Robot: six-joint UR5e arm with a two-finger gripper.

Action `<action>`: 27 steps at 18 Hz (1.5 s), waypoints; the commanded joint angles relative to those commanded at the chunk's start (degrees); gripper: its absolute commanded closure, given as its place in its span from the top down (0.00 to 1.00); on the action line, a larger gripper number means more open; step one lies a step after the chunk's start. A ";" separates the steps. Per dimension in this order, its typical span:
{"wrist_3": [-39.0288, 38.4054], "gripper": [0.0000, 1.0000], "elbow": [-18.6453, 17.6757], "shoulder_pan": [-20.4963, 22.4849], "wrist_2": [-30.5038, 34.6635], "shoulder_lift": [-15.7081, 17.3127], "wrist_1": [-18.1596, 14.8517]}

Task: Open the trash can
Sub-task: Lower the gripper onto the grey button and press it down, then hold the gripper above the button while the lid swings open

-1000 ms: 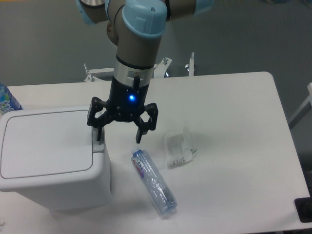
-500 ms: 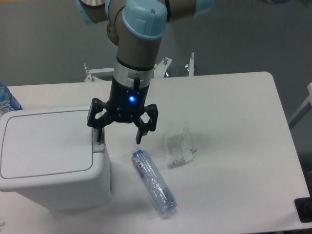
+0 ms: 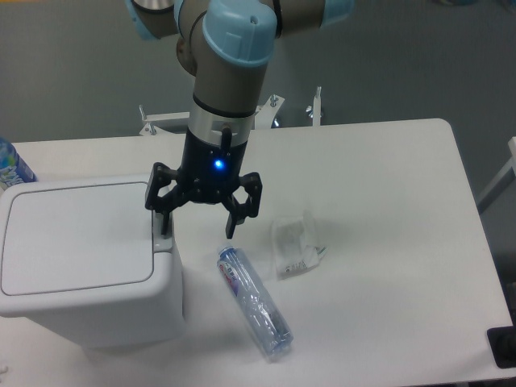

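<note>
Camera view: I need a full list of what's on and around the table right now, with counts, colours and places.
trash can: one, white, lid shut, front left of the table.
push-button tab: one, grey, on the trash can's right edge.
plastic bottle: one, clear with a blue and red label, lying on its side right of the trash can.
clear plastic packet: one, crumpled, transparent, right of the bottle's upper end.
second bottle: one, blue label, only partly in view at the left edge behind the trash can.
table: one, white.
metal brackets: silver-white, behind the far table edge.
gripper: one, black with a blue light, fingers spread; the left one is at the tab.
</note>
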 joint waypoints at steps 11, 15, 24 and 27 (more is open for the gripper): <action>0.18 1.00 0.00 0.00 0.00 -0.18 0.00; 0.26 1.00 0.00 0.09 0.00 -0.26 0.00; 0.44 1.00 3.33 0.35 0.09 -0.26 1.32; 0.62 1.00 6.84 3.06 2.89 -0.53 1.41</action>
